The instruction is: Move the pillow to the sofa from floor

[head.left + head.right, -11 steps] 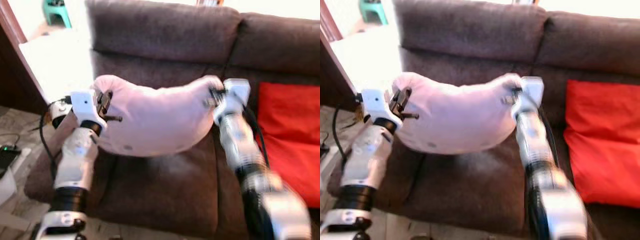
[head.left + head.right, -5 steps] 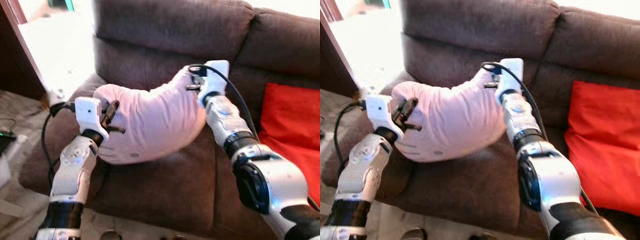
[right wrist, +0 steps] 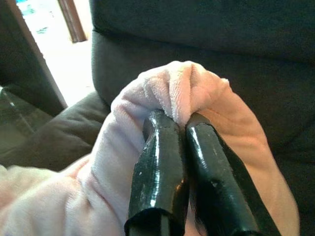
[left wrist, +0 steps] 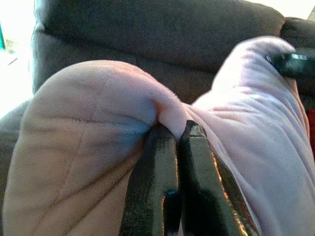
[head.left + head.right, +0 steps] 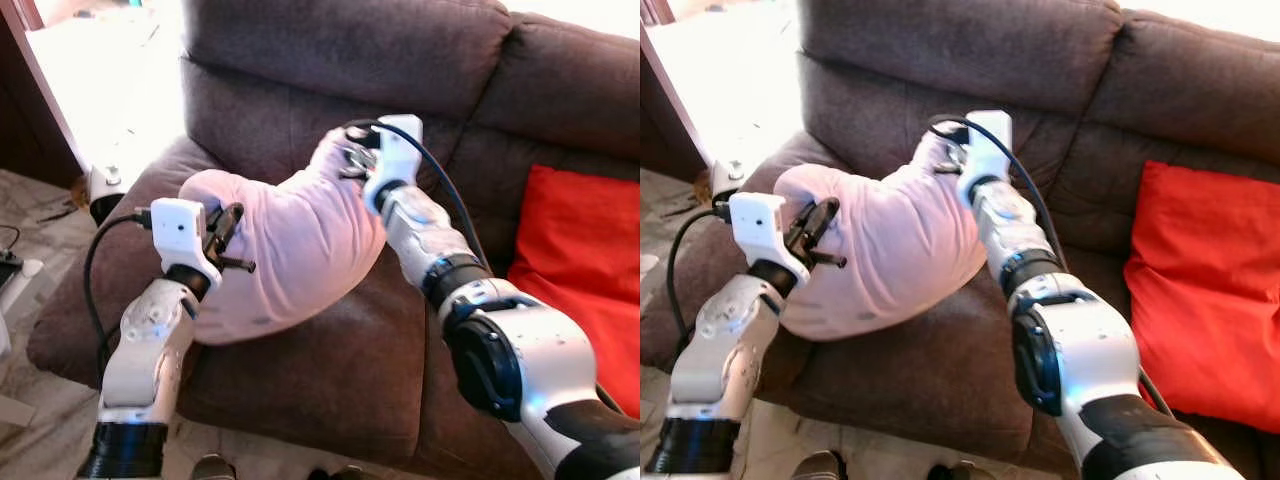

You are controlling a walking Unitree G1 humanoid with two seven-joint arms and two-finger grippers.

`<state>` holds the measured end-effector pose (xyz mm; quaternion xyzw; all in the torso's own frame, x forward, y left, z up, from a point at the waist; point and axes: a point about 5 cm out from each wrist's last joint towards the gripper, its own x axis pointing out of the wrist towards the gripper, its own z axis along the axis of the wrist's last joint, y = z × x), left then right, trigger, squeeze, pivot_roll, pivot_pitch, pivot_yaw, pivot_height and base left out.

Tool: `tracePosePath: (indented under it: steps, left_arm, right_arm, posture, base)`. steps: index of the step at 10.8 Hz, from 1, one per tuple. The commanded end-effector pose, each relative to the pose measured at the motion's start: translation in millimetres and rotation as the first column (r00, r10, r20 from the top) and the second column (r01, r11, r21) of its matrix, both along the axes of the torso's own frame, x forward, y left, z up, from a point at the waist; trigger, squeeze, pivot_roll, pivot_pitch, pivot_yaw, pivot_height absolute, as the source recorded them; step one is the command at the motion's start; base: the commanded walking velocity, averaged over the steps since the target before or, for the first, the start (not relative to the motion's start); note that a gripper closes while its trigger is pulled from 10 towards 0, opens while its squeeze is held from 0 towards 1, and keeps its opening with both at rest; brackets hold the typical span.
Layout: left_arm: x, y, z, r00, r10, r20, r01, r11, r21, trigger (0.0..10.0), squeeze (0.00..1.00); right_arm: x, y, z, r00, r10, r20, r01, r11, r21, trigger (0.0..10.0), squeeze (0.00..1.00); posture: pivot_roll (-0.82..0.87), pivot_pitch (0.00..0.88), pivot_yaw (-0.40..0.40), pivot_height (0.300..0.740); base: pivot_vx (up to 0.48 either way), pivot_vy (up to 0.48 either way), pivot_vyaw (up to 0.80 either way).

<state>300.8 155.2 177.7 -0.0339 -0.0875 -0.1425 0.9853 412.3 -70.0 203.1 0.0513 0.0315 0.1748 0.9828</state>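
Over the brown sofa (image 5: 330, 360) seat we hold the pink pillow (image 5: 290, 240): left gripper (image 4: 172, 135) and right gripper (image 3: 179, 123) each pinching a fold of it.

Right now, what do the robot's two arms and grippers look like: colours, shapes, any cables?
Both arms are silver-white segmented shells with black joint bands. The left arm ends in a white boxy wrist block; a black cable loops from it. The right arm has a large round black joint and a black cable arching from its wrist. Each gripper, left and right, has two long glossy black fingers.
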Motion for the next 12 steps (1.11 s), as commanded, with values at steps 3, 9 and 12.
tracePosePath:
  steps: [3, 9, 12]
  left_arm:
    - [-8.2, -37.2, 13.4, 0.990, -0.135, 0.046, 0.136, 0.990, -0.028, 10.0, 0.00]
    - [-4.6, -18.6, 15.7, 0.999, 0.024, 0.044, -0.022, 0.999, -0.035, 10.0, 0.00]
    - [1.0, 21.4, 21.8, 0.956, 0.288, 0.062, -0.282, 0.955, -0.091, 10.0, 0.00]
  right_arm:
    - [-3.0, 24.7, 9.5, 0.995, 0.096, 0.022, -0.096, 0.995, -0.018, 10.0, 0.00]
    - [-6.5, 38.7, 12.1, 0.987, 0.155, 0.036, -0.155, 0.988, 0.013, 10.0, 1.00]
    - [-2.0, 19.2, 13.3, 0.993, 0.088, 0.078, -0.084, 0.996, -0.043, 10.0, 0.00]
  posture:
    - [0.23, 0.148, -0.206, 0.740]
    - [0.23, 0.156, -0.209, 0.740]
    - [0.22, 0.160, -0.208, 0.740]
  base:
    - [0.000, 0.000, 0.00]
    - [0.000, 0.000, 0.00]
    - [0.000, 0.000, 0.00]
